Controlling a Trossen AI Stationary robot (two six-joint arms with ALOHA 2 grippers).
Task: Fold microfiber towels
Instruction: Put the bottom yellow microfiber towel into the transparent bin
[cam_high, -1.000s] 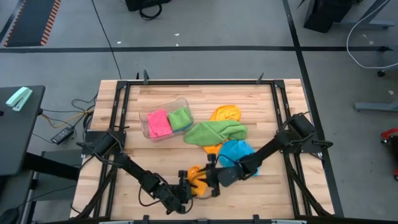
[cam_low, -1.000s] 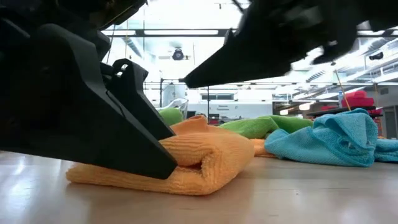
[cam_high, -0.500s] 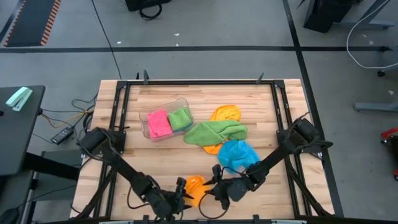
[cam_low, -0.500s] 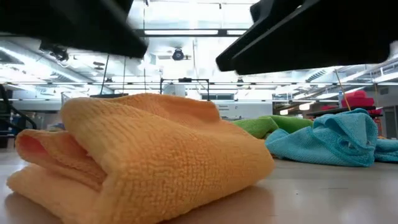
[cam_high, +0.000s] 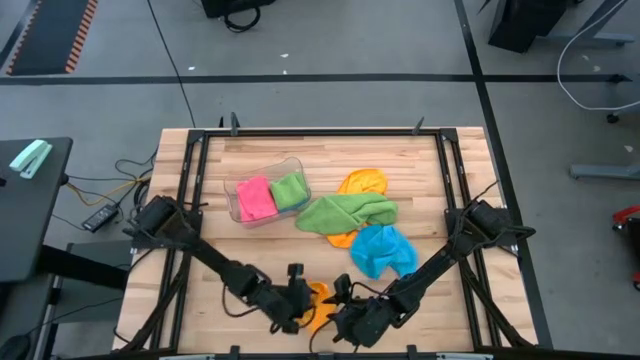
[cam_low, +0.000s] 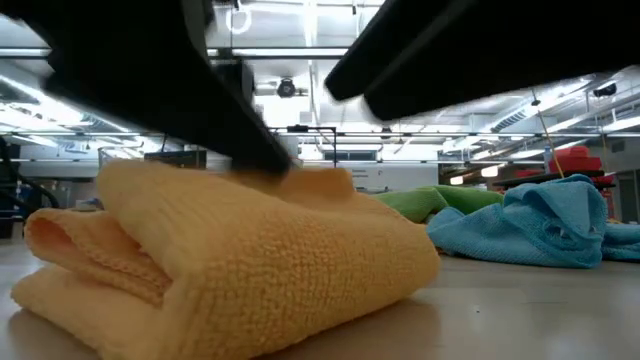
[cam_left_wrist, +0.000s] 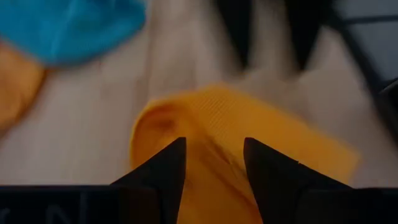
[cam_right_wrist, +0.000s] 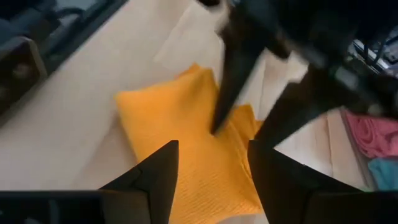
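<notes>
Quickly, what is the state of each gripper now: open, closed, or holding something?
Left gripper: open, over the folded orange towel.
Right gripper: open, holding nothing.

place: lab/workshop | cues: ceiling strip lights (cam_low: 270, 52), taped concrete floor (cam_high: 330, 90)

Both end effectors crowd the folded orange towel (cam_high: 318, 303); bare table (cam_high: 240, 250) lies behind it.

An orange towel (cam_low: 230, 260), a sky-blue towel (cam_high: 381, 250), a green towel (cam_high: 345, 212), pale wood table (cam_high: 250, 255).
</notes>
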